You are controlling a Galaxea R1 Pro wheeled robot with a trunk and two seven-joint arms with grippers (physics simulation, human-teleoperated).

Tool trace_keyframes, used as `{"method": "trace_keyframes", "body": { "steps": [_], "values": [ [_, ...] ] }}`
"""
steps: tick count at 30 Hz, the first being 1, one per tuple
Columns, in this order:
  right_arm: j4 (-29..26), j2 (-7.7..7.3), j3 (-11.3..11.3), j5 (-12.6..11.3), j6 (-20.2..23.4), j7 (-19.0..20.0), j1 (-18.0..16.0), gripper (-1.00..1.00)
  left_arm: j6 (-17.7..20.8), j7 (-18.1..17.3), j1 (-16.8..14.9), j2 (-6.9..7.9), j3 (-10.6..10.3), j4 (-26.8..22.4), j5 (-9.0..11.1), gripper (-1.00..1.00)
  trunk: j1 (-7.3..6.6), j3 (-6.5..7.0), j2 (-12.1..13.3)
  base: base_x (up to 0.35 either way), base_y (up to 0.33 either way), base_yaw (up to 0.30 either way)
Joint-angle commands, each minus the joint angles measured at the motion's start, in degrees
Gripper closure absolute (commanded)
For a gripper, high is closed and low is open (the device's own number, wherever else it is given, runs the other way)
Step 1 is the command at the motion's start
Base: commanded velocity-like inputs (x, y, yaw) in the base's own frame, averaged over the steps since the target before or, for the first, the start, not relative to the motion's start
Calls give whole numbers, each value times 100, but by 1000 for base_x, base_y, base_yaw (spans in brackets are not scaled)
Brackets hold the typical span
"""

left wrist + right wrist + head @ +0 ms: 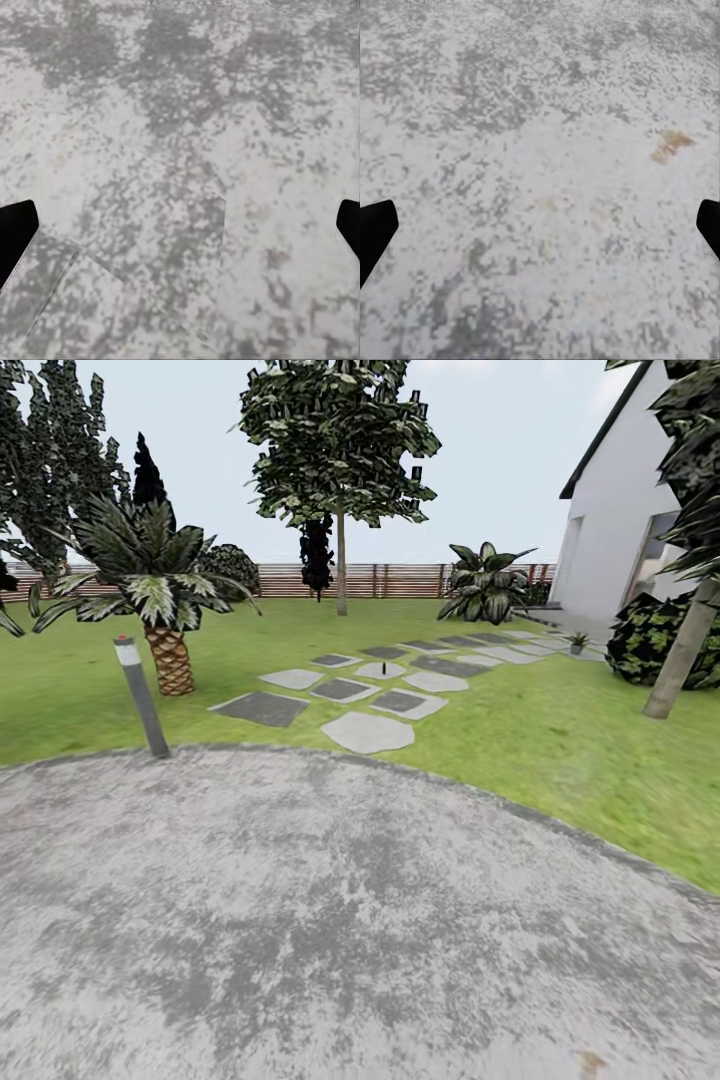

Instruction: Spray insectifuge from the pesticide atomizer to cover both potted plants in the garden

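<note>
The garden lawn (520, 730) lies ahead, crossed by a path of grey stone slabs (366, 731) and closed by a brown slat fence (390, 580). One small potted plant (577, 643), a low green rosette in a grey pot, sits far off on the paving by the house. A thin dark upright thing (383, 668) stands on a slab; it is too small to tell whether it is the pesticide atomizer. My left gripper (180, 232) is open over speckled grey paving, with nothing between its fingers. My right gripper (540, 232) is open too, over the same paving.
I stand on a round grey paved pad (330, 920). A tilted bollard lamp (141, 696) and a palm tree (165, 630) are at the left. A trunk (685, 650), a dark bush (650, 640) and a white house (620, 530) are at the right. A large broad-leaved plant (485, 582) stands by the fence.
</note>
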Motion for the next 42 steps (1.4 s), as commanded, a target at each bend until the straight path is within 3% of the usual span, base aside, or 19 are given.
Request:
{"method": "trace_keyframes", "body": {
  "steps": [1, 42],
  "values": [
    [4, 0, 1, 5, -16, -15, -3, -100, -21, 1, -3, -1, 15, 5, -3, -100, 2, -5, -2, 339, 0, 0],
    [-3, 0, 1, 2, -16, -15, -3, -100, -22, 1, -3, -1, 15, 5, -3, -100, 2, -5, -2, 339, 0, 0]
  ]
}}
